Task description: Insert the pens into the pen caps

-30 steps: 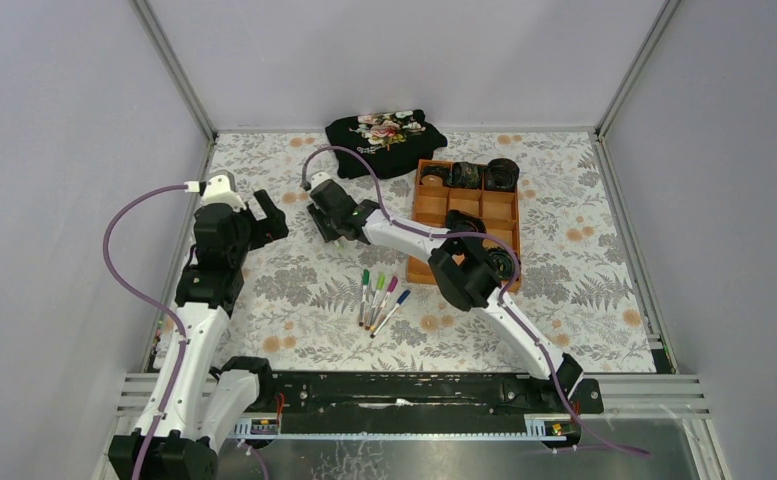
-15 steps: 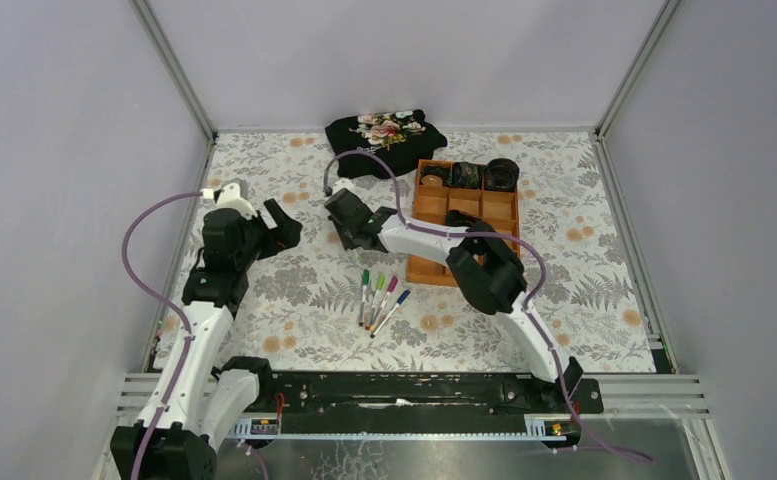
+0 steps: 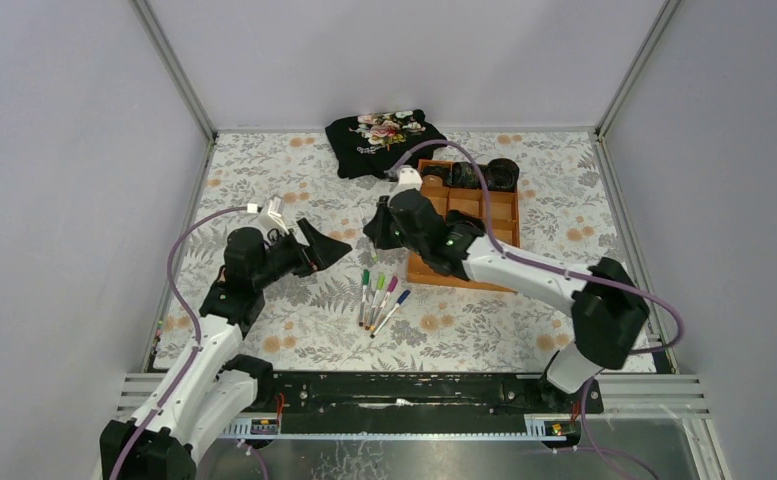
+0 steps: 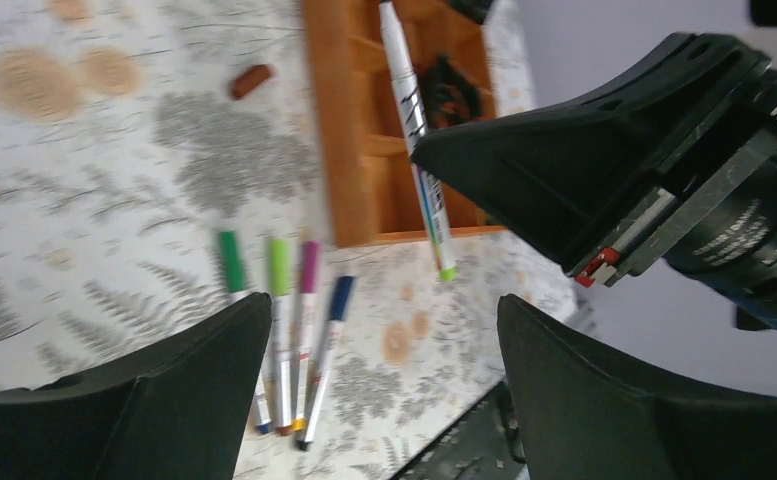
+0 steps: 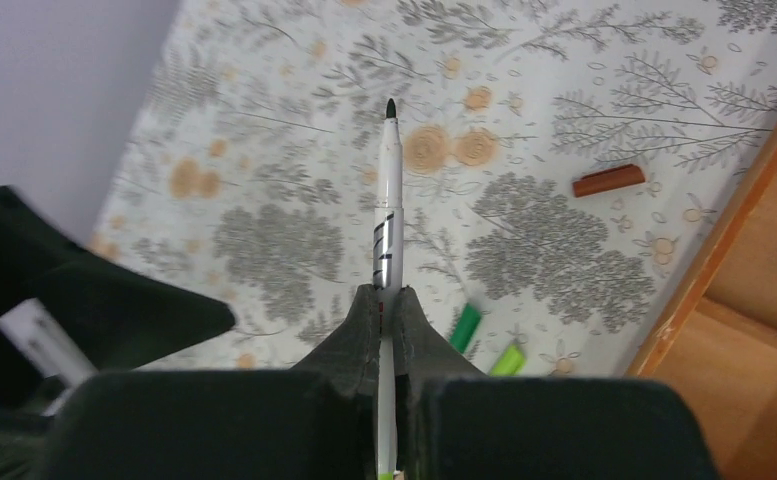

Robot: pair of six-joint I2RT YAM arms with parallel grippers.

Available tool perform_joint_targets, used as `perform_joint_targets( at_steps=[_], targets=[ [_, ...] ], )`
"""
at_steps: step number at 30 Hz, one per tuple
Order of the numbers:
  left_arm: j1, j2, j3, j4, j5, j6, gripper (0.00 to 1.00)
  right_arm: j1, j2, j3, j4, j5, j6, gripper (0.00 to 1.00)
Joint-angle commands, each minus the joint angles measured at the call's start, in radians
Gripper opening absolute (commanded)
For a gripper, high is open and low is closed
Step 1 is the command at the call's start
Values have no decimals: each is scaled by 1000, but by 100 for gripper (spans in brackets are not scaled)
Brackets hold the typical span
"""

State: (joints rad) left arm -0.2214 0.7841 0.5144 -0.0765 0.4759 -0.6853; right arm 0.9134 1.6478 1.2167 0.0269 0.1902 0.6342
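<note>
Your right gripper (image 5: 385, 300) pinches a pen (image 5: 389, 190) mid-barrel, its dark tip projecting ahead, apparently presented for capping, while your left gripper (image 4: 382, 310) stands spread and empty.

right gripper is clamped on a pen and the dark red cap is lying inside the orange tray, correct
Not quite. The right gripper is shut on the pen, but the dark red cap lies on the patterned table beside the orange tray, not inside it; the right wrist view shows this.
</note>
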Motion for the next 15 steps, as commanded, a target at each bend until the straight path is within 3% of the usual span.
perform_joint_targets(
  at_steps=[1,12,15],
  targets=[
    [-52,18,1,251,132,-151,80,-5,-135,-113,212,-79,153,0],
    [-223,95,65,257,61,-148,72,-2,-312,-293,410,-166,305,0],
    [-257,112,81,268,31,-154,62,-4,-338,-316,420,-178,313,0]
  ],
)
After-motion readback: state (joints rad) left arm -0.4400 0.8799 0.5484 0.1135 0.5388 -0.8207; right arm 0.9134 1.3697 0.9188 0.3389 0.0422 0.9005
